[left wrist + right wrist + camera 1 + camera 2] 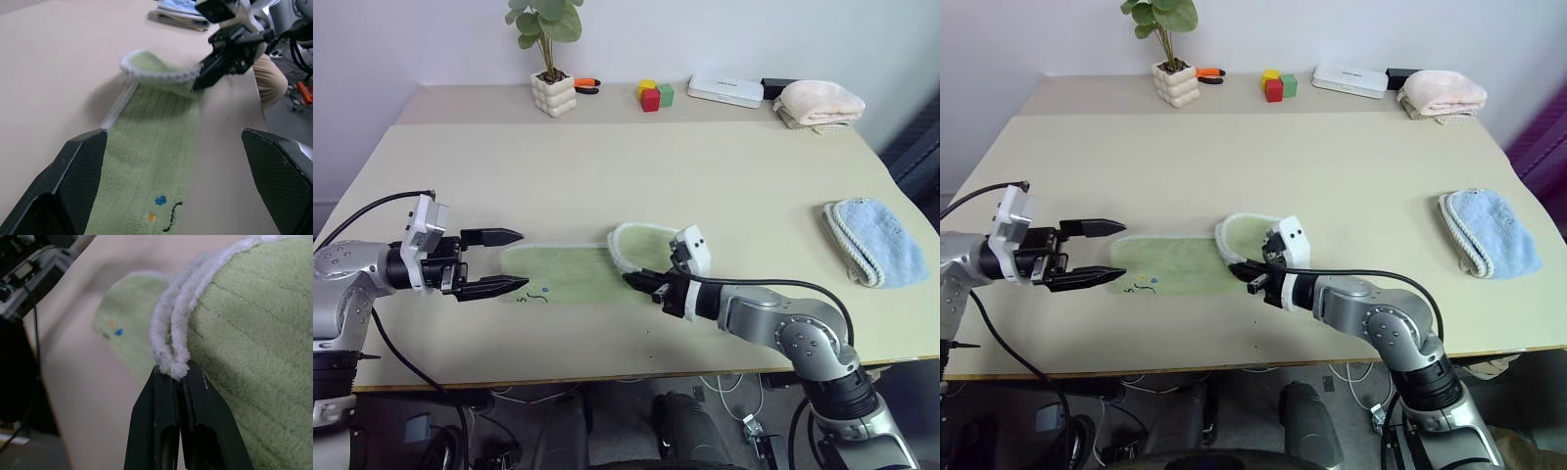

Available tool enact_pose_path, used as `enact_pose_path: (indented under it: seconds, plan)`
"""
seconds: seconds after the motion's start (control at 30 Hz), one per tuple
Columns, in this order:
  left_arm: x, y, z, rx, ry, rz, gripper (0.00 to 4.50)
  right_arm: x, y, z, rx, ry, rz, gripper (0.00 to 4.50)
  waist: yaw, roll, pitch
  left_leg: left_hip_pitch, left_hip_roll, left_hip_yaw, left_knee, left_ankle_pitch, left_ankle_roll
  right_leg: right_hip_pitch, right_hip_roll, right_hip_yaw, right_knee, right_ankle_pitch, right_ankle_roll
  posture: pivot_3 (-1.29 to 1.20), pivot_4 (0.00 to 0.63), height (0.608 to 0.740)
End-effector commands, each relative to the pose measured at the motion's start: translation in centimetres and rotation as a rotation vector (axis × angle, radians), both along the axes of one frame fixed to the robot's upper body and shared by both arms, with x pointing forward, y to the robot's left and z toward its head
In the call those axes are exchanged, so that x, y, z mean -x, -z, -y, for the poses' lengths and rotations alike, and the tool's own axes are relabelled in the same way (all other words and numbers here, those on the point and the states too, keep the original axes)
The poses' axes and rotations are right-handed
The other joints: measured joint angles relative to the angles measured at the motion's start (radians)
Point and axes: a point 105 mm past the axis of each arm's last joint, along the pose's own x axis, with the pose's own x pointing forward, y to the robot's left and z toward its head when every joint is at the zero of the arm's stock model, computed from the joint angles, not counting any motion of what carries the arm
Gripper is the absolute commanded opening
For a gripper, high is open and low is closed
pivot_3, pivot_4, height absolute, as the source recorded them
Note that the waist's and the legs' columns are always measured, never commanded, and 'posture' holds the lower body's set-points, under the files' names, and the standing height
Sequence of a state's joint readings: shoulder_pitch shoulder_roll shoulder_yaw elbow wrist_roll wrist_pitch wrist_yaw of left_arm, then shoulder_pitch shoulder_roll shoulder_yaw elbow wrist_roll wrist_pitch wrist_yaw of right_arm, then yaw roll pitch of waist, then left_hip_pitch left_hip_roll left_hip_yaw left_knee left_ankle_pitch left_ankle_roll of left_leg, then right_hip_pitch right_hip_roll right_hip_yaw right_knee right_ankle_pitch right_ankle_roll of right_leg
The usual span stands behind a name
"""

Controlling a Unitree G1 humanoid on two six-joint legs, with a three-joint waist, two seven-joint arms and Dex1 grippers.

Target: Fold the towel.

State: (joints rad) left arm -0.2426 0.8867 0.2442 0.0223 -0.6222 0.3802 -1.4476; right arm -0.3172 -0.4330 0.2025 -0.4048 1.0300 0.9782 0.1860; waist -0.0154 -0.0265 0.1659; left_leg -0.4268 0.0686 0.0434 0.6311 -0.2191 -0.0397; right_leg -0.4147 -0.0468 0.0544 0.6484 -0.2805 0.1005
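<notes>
I see one light green towel (573,272) lying as a long strip near the front edge of the worktop (636,186), its one end lifted and curled over. My right gripper (636,282) has its two fingers pinched together on that end's white hem. My left gripper (504,260) hovers at the towel's flat end with its two fingers wide apart, holding nothing. One blue towel (869,239) sits by the right edge, one peach towel (819,104) at the far right corner. One potted plant (550,59) stands along the far edge, with three coloured blocks (655,94) beside it.
</notes>
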Motion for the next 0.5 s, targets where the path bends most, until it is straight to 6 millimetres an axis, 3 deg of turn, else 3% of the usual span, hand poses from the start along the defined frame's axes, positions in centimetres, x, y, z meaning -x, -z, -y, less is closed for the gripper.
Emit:
enact_pose_path:
  seconds: [0.03,0.23,0.5]
  plan:
    - [0.4,-1.3,-0.4,-0.008,-0.014,0.039,4.5,0.3,-0.1,-0.6,0.003,-0.045,0.016,0.04,0.0,0.0,0.0,0.0,0.0,0.0,0.0,0.0,0.0,0.0,0.0,0.0,0.0,0.0,0.0,0.0,0.15,0.74]
    - [0.3,-1.5,-0.4,-0.012,-0.017,0.04,4.5,0.7,0.1,-1.6,-0.004,-0.11,0.01,0.04,0.0,0.0,0.0,0.0,0.0,0.0,0.0,0.0,0.0,0.0,0.0,0.0,0.0,0.0,0.0,0.0,0.15,0.74]
    - [0.2,-1.1,-0.1,-0.004,-0.02,0.034,4.5,-0.4,0.8,-2.7,0.038,-0.066,0.078,0.04,-0.002,0.0,0.0,0.0,0.0,0.001,0.0,0.0,0.0,-0.001,0.0,0.0,0.001,0.0,0.0,0.0,0.15,0.74]
